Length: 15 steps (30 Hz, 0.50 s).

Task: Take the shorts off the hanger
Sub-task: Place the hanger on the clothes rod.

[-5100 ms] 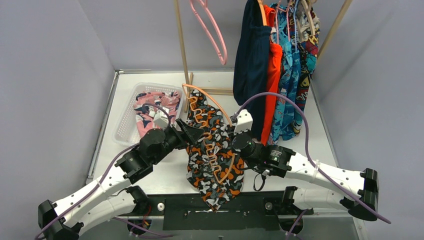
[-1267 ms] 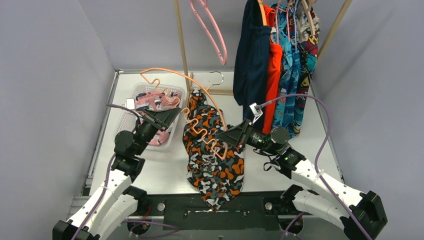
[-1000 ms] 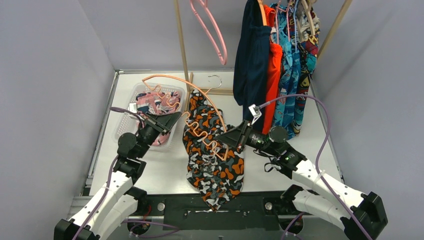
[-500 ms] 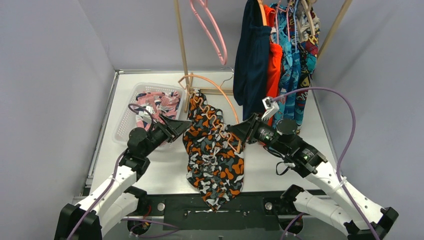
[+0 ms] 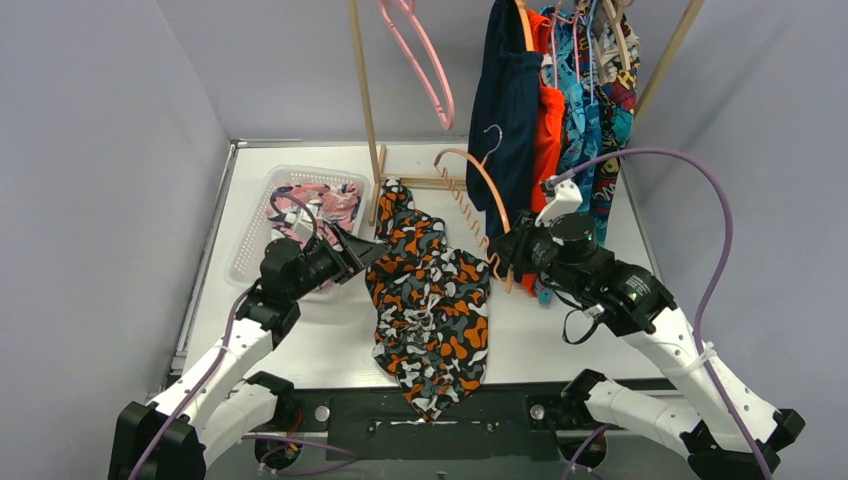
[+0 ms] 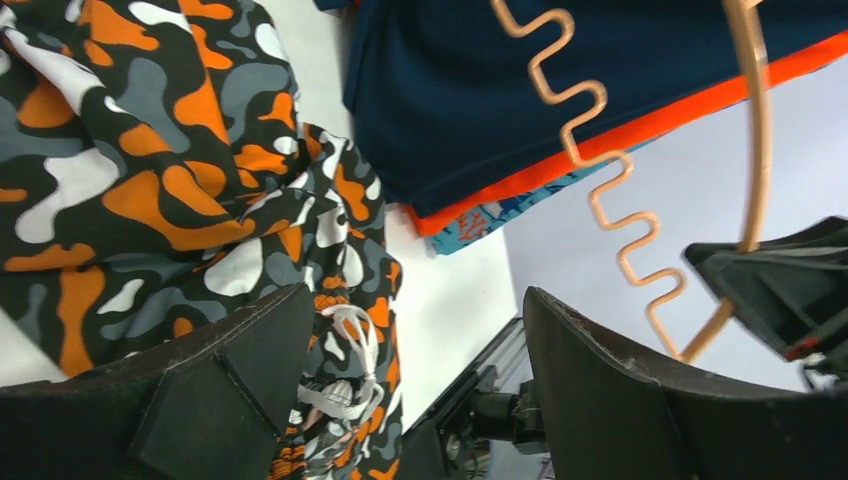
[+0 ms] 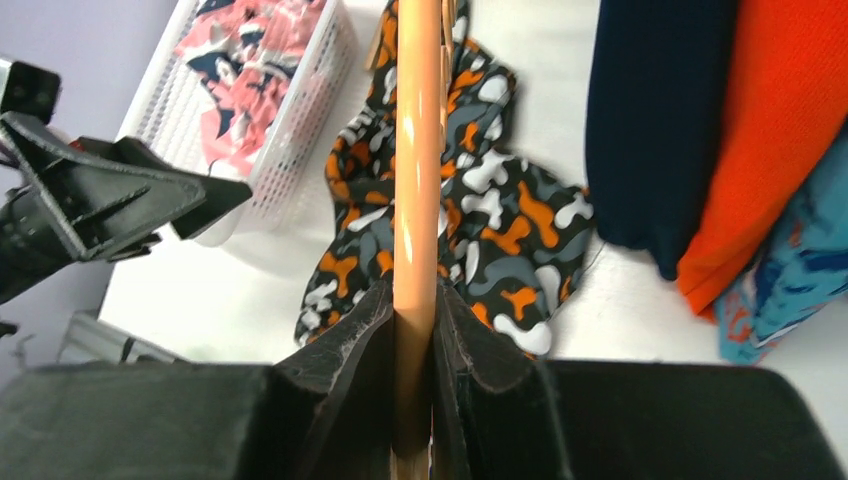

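Observation:
The black shorts with orange-white print (image 5: pixel 428 305) lie flat on the table, off the hanger. My right gripper (image 5: pixel 507 256) is shut on the orange hanger (image 5: pixel 478 185) and holds it in the air to the right of them; the right wrist view shows the jaws (image 7: pixel 415 320) pinching the hanger bar (image 7: pixel 416 150) above those shorts (image 7: pixel 490 225). My left gripper (image 5: pixel 358 255) stands open at the shorts' left edge. In the left wrist view its fingers (image 6: pixel 240 385) are wide apart, with the shorts (image 6: pixel 150 150) below and the wavy hanger (image 6: pixel 600 170) off to the right.
A white basket (image 5: pixel 252 222) at the back left holds pink printed shorts (image 5: pixel 312 205). Navy (image 5: pixel 505 110), orange-red (image 5: pixel 545 170) and blue patterned shorts (image 5: pixel 588 150) hang on the wooden rack (image 5: pixel 365 100) at the back right. A bare pink hanger (image 5: pixel 425 55) hangs there too.
My left gripper let go of the hanger, opened and moved right to the shorts' edge. The right arm swung the hanger up and right, clear of the shorts.

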### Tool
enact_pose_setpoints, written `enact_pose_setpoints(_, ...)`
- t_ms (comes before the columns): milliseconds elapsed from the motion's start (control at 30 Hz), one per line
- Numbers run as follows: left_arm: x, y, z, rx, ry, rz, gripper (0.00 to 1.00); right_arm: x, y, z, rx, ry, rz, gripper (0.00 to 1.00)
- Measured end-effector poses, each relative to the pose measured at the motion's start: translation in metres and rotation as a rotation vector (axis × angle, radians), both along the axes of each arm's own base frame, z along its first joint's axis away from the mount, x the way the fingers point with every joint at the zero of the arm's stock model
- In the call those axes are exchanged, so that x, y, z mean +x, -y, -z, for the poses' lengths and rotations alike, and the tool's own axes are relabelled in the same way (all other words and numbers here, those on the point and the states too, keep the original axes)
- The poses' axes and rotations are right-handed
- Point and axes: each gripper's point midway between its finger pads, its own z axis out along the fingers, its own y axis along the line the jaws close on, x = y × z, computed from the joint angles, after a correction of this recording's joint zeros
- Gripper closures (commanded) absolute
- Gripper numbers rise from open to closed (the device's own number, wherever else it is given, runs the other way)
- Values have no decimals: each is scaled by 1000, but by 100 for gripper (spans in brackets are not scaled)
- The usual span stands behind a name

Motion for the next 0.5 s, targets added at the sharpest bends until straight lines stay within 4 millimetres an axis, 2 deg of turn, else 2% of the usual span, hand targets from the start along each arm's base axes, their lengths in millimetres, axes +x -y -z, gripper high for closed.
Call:
enact_pose_setpoints(200,9,-1,0,161,-7,21,22,34,3,-35,-122,97,53,100)
enact_pose_setpoints(500,-1,-11,20,362,-35,54,20,84,0,-89,-310,262,81,100)
